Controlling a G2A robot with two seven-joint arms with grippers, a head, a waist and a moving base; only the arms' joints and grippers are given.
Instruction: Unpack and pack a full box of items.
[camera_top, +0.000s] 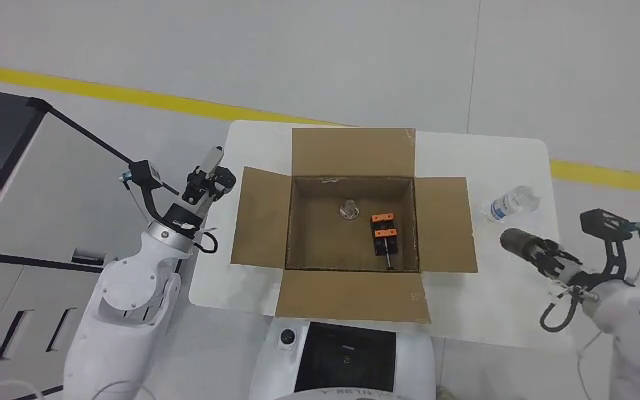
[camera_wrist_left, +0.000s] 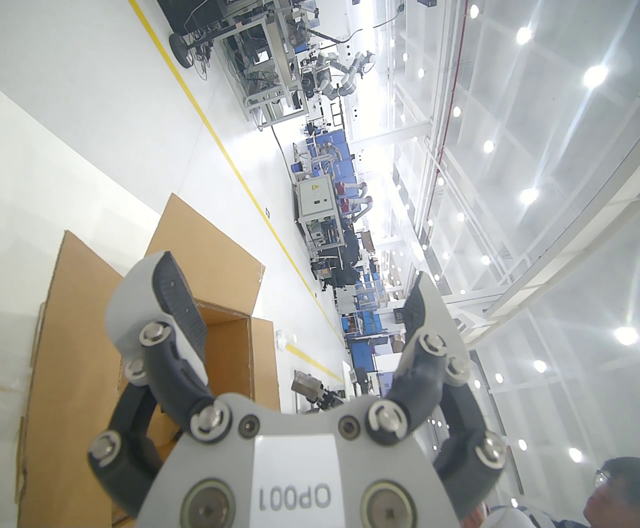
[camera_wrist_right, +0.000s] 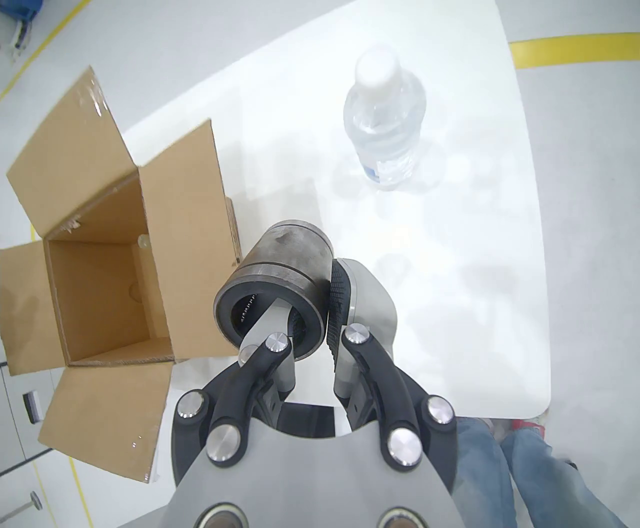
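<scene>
An open cardboard box (camera_top: 350, 215) stands mid-table with all flaps folded out. Inside lie a small clear round item (camera_top: 350, 210) and an orange-and-black tool (camera_top: 384, 237). My right gripper (camera_wrist_right: 320, 310) hangs over the table's right side, off the box's right flap, shut on a dark metal cylinder (camera_wrist_right: 280, 280). One finger sits in its bore and the other presses its outer wall. In the top view the cylinder (camera_top: 522, 244) points toward the box. My left gripper (camera_wrist_left: 295, 295) is open and empty, raised beside the box's left flap (camera_wrist_left: 75, 320) and also visible from above (camera_top: 218, 165).
A clear water bottle (camera_wrist_right: 385, 125) stands on the white table (camera_top: 500, 300) near its far right side, beyond the right gripper; the top view has it (camera_top: 513, 203) beside the right flap. The table's front right is bare.
</scene>
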